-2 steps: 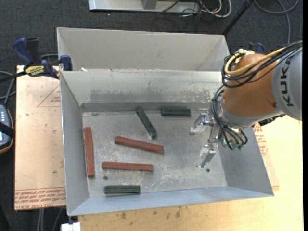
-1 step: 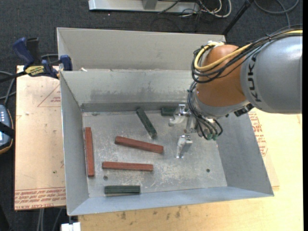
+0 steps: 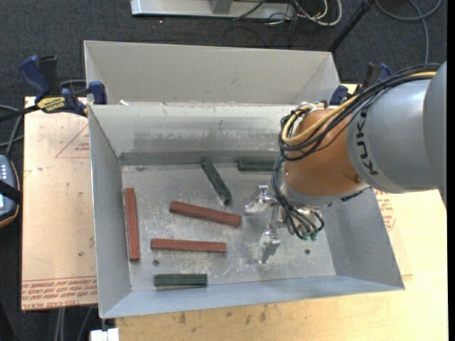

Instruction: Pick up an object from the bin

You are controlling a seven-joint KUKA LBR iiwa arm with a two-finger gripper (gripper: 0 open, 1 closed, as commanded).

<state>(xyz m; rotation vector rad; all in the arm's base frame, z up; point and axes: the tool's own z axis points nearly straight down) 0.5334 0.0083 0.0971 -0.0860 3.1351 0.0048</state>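
My gripper hangs low over the bin floor right of centre. Its two metal fingers stand apart, open, with bare floor between them. Closest to it is a red-brown bar, lying slanted just left of the upper finger; its right end is near that finger without touching it. A second red-brown bar lies flat below it, to the left of the lower finger. Up and to the left of the gripper, a dark green bar lies slanted.
A third red-brown bar lies along the left wall. One dark green bar rests by the front wall, and another dark green bar lies at the back, partly under the arm. The arm covers the bin's right side.
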